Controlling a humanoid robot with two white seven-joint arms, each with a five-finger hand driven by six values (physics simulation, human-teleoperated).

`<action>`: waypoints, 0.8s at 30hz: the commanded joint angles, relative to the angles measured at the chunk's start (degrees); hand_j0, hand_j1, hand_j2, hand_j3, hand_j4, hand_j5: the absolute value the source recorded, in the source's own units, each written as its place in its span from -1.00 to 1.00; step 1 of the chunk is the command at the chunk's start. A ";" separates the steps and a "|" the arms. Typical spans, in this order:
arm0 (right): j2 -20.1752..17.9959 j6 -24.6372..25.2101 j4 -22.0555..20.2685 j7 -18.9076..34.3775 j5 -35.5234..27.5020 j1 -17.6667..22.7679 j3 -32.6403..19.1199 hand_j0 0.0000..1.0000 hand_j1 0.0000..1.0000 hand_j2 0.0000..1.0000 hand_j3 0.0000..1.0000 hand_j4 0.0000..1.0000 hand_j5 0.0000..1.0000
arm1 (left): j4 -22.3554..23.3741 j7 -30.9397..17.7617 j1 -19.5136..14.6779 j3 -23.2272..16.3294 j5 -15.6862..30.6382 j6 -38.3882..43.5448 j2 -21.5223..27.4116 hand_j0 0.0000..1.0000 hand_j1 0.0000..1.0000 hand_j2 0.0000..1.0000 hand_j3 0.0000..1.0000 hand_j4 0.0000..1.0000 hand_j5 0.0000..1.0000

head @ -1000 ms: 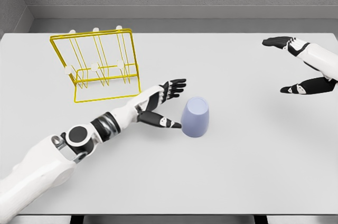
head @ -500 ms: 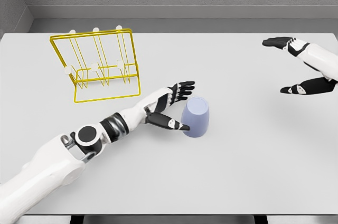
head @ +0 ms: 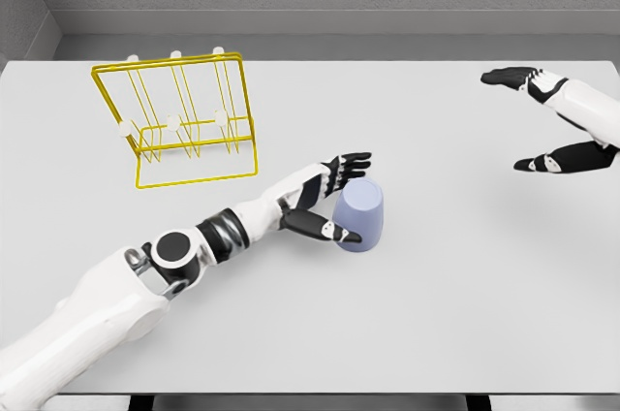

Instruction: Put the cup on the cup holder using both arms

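A pale lavender cup (head: 359,216) stands upside down near the middle of the white table (head: 436,314). My left hand (head: 343,196) reaches it from the left, open, with the thumb low against the cup's front and the fingers spread over its back rim. The yellow wire cup holder (head: 179,120) with white-tipped pegs stands at the back left, apart from the cup. My right hand (head: 535,120) hovers at the far right, open, holding nothing.
Grey walls rise behind the table's far edge. The left forearm (head: 174,256) lies across the table's lower left.
My left hand has slid right, closing in around the cup, thumb now at its front. The cup, the holder and the right arm have not moved.
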 commanded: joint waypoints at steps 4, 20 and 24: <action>-0.06 0.17 0.06 -0.03 -0.45 0.00 0.00 1.00 1.00 1.00 1.00 1.00 1.00 | 0.13 0.06 0.00 -0.03 -0.03 1.07 -0.76 1.00 1.00 1.00 1.00 1.00 1.00; -0.06 0.17 -0.03 -0.03 -0.45 0.00 0.00 1.00 1.00 1.00 1.00 1.00 1.00 | 1.89 0.06 0.00 -0.11 -0.12 1.07 -1.46 1.00 1.00 1.00 1.00 1.00 1.00; -0.06 0.17 -0.03 -0.03 -0.45 0.00 0.00 1.00 1.00 1.00 1.00 1.00 1.00 | 1.80 0.06 0.09 -0.11 -0.12 1.07 -1.72 0.89 0.89 0.89 0.89 0.89 0.89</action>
